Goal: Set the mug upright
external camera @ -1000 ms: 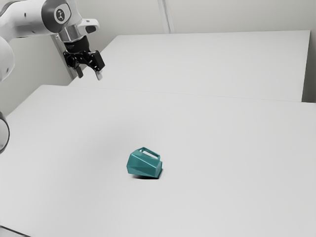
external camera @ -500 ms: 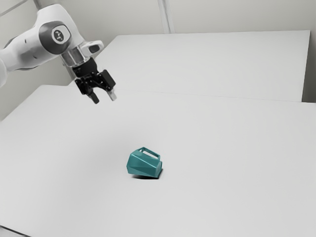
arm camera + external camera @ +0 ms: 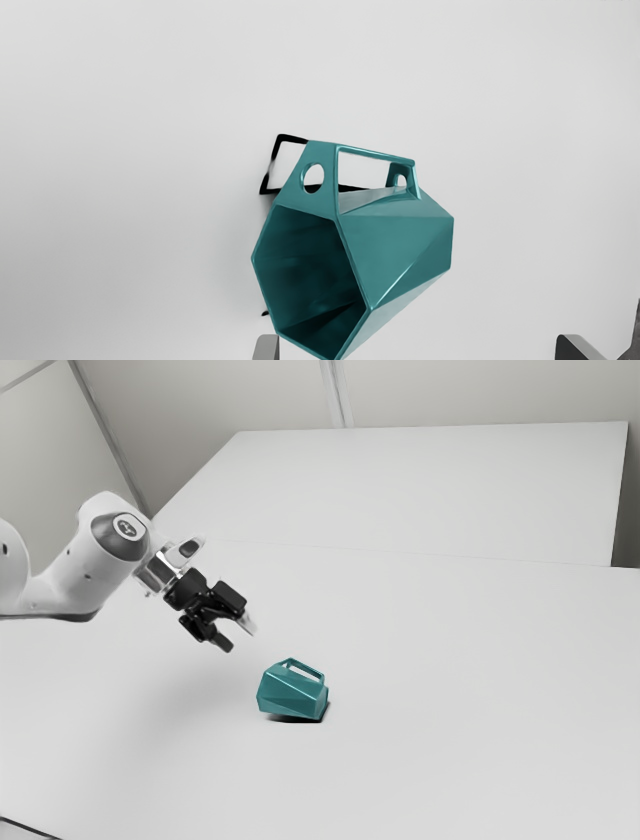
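Much of the approach had just been covered: the gripper (image 3: 238, 636) had come down toward five o'clock in the exterior view, so grasping could soon begin. Its fingers (image 3: 266, 347) stood spread, holding nothing. The teal faceted mug (image 3: 292, 692) had not shifted; it lay on its side on the white table (image 3: 460, 700), near the gripper and between four and five o'clock from it. Its mouth (image 3: 310, 280) probably faced nine or ten o'clock there, though that end was hard to read. Well beyond, toward one o'clock, stretched a pale panel (image 3: 430, 490). The likeliest hindrance was the raised handle (image 3: 376, 154), which could catch a finger before the body was gripped and tipped.
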